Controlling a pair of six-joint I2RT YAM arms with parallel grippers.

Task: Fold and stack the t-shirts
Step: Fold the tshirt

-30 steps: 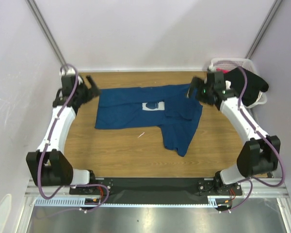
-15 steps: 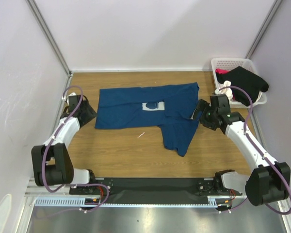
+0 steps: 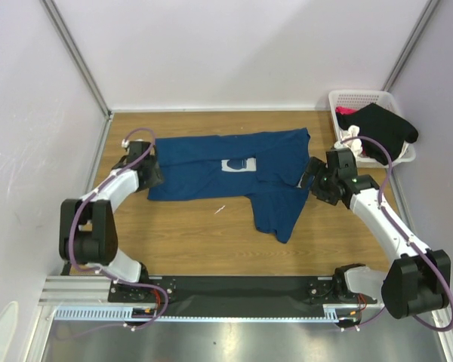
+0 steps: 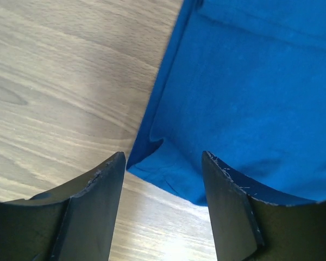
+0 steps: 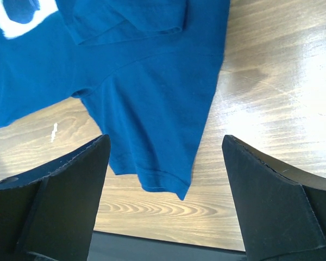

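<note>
Left gripper [image 4: 162,157] has come down astride the blue t-shirt [image 3: 204,162] corner; right gripper [image 5: 165,142] now hovers beside it; both jaws released; next I pinch and fold.

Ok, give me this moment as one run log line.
left pincer: open, astride corner of blue t-shirt | right pincer: open, over its right edge | shirt: spread on table, unheld

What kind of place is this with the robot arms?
Probably a robot test booth: plain white walls box in a wooden table, the left arm and right arm are bolted at its near edge, and a blue t-shirt lies on it.
</note>
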